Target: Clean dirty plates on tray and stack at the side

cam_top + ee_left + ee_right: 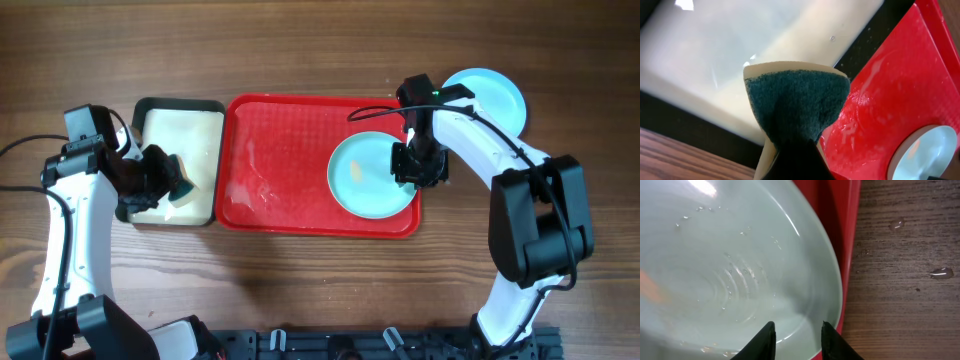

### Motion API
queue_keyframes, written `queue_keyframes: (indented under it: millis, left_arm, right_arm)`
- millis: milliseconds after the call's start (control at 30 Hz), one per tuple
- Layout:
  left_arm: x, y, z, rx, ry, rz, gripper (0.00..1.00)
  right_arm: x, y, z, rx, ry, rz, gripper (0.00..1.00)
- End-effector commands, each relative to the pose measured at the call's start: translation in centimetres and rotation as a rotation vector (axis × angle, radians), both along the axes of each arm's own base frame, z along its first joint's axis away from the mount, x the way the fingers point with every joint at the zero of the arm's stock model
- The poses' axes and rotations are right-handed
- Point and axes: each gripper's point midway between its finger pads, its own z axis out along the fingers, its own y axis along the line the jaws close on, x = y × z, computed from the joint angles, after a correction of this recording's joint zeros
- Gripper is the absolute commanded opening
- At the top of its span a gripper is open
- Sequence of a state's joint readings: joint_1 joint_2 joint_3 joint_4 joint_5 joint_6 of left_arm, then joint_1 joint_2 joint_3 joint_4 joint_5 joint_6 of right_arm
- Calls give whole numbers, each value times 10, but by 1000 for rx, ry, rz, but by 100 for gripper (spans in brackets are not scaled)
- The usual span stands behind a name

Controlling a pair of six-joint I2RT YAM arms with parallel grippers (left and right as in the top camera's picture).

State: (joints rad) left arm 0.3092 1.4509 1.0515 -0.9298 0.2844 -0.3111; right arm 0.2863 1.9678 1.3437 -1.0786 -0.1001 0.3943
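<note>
While left tool (165, 180) clamps sponge (797, 107), right tool (797, 336) gapes over plate (730, 270) rim beside tray (280, 160) edge.

Brown wood-grain counter (300, 290), large red rectangular plastic tray (285, 140) with raised rim at its centre, smaller black-rimmed cream-coloured tray (185, 125) just beside the red tray's left edge, round pale blue plate (497, 95) off its far right corner, water droplets (941, 272) on the bare wood nearby.

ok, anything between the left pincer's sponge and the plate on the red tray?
Nothing visible. Between the sponge in the left pincer and the plate lie only low tray rims and bare red tray floor. The right pincer sits over the plate's right rim, on the far side.
</note>
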Motion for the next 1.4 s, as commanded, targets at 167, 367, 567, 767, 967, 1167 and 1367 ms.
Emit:
queue_keyframes:
  millis: [167, 367, 567, 767, 967, 1167, 1367]
  left_arm:
    - [13, -4, 6, 58, -82, -118, 4]
    - [16, -12, 5, 117, -80, -166, 4]
    - [17, -17, 4, 122, -80, -183, 4]
    - [17, -17, 4, 123, -80, -183, 4]
    - [16, -17, 4, 120, -75, -179, 4]
    - [15, -18, 3, 118, -70, -177, 4]
    - [15, -17, 3, 118, -71, -177, 4]
  right_arm:
    - [2, -1, 29, 14, 17, 38, 33]
    - [-8, 4, 14, 2, 33, 12, 32]
    - [-23, 6, 4, -46, 60, 10, 31]
    - [-29, 4, 2, -62, 75, 10, 31]
    - [-28, -1, 1, -86, 69, 14, 22]
    - [-21, 2, 0, -76, 39, 13, 13]
    - [-17, 18, -2, -23, 17, 26, 8]
